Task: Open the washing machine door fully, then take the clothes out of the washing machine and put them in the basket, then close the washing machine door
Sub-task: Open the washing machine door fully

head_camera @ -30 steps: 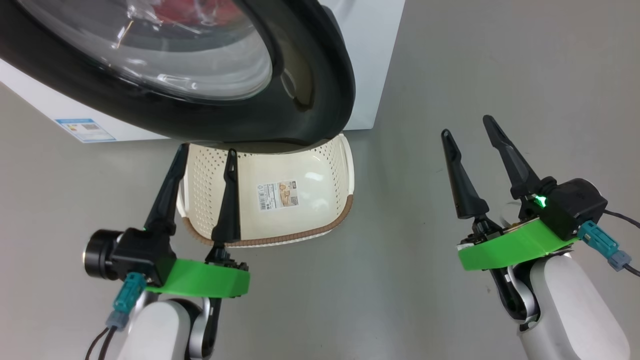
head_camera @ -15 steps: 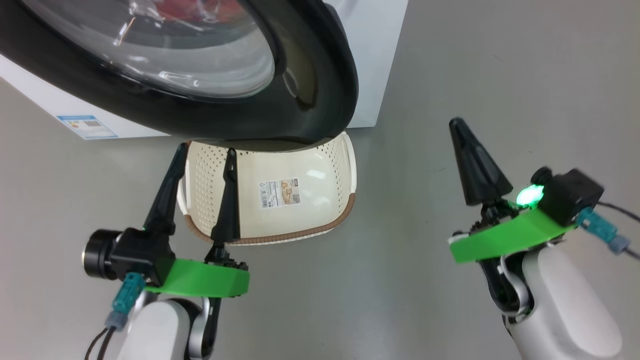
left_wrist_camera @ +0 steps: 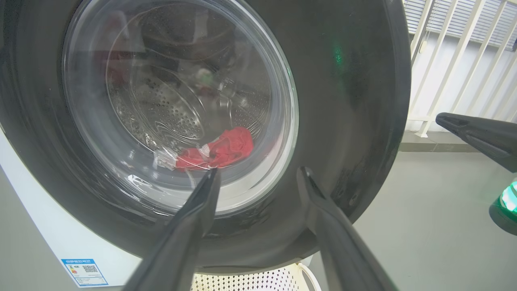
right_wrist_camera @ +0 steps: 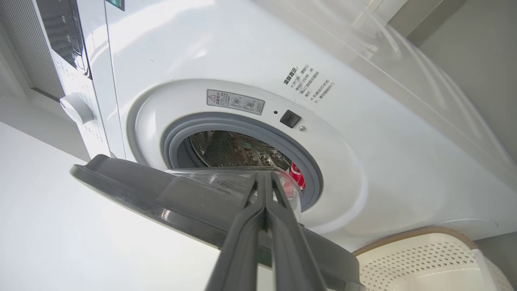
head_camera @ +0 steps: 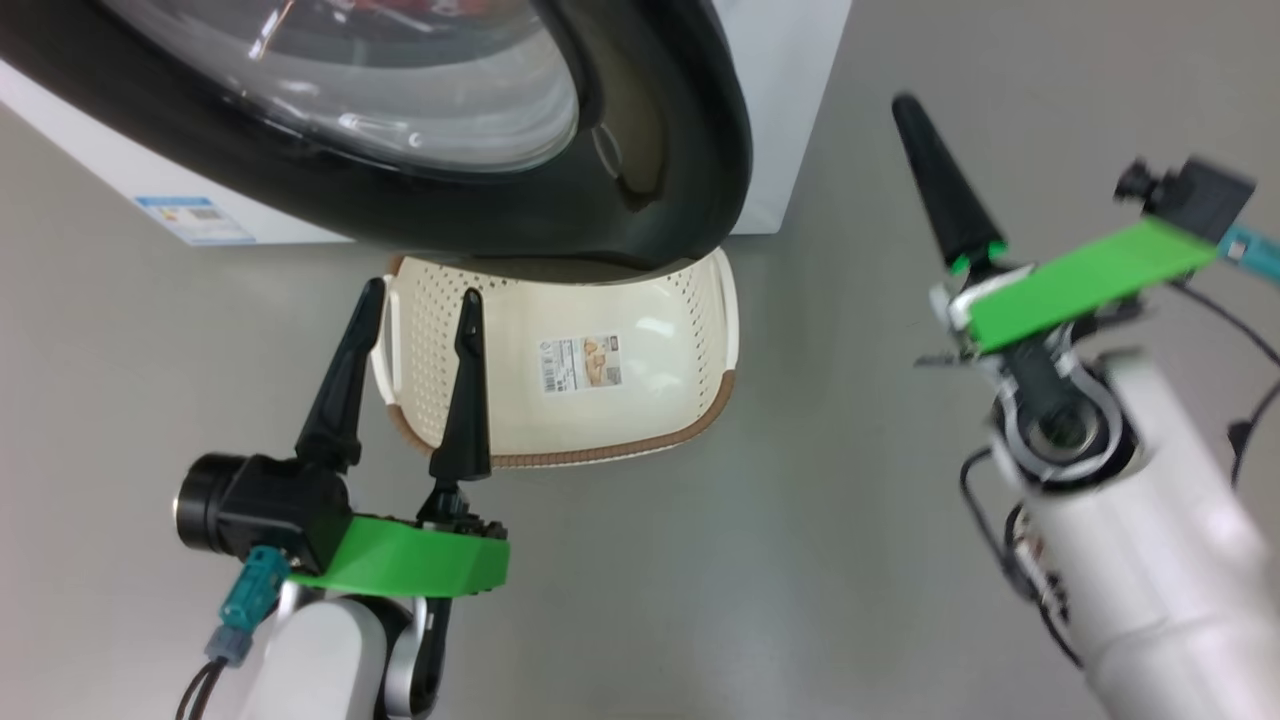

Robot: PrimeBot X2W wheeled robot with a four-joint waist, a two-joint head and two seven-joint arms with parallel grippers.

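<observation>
The left gripper point(head_camera: 421, 292) is spread and empty, facing the washing machine door point(head_camera: 680, 150), with the basket point(head_camera: 560, 455) below its fingers. The right gripper point(head_camera: 912, 115) is pressed closed, empty, right of the door.

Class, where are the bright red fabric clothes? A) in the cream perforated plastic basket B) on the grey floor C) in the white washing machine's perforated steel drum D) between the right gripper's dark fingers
C: the red clothes lie in the steel drum, seen through the glass of the round door.
</observation>
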